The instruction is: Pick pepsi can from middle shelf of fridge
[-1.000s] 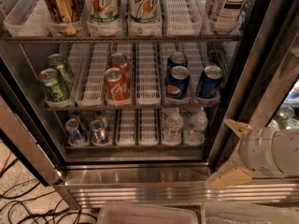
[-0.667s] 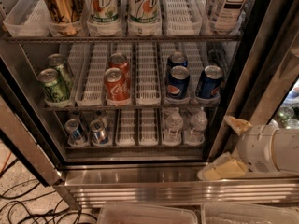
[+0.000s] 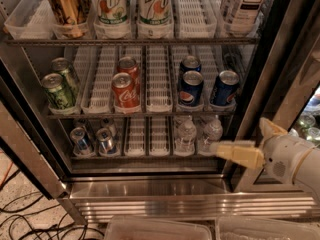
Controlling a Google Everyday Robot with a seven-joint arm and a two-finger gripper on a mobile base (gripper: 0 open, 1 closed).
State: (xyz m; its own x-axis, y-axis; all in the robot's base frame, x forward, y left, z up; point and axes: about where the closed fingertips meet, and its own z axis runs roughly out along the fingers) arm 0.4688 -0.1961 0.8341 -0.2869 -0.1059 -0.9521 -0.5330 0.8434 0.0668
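The fridge [image 3: 190, 202] stands open before me, with a steel base. On the middle shelf [image 3: 158, 81] of white slotted lane trays, three dark blue pepsi cans stand upright: one at the front [image 3: 191, 88], one behind it [image 3: 190, 64], and one in the lane to the right [image 3: 224, 88]. Two red cola cans [image 3: 125, 91] stand in a lane further left, and green cans [image 3: 58, 91] at the far left. My gripper [image 3: 248, 143] is at the lower right, below and right of the pepsi cans, level with the bottom shelf. It is open and empty, with tan fingers [image 3: 235, 153] spread apart.
The top shelf holds a gold can [image 3: 64, 6], two 7up bottles [image 3: 114, 6] and a tea bottle [image 3: 246, 4]. The bottom shelf holds small cans [image 3: 94, 140] and water bottles [image 3: 186, 134]. The dark door frame [image 3: 277, 69] rises at the right. Cables [image 3: 25, 219] lie on the floor.
My gripper has risen and swung left from the lower right, so one finger now points toward the bottom shelf's right end. The cans have not moved.
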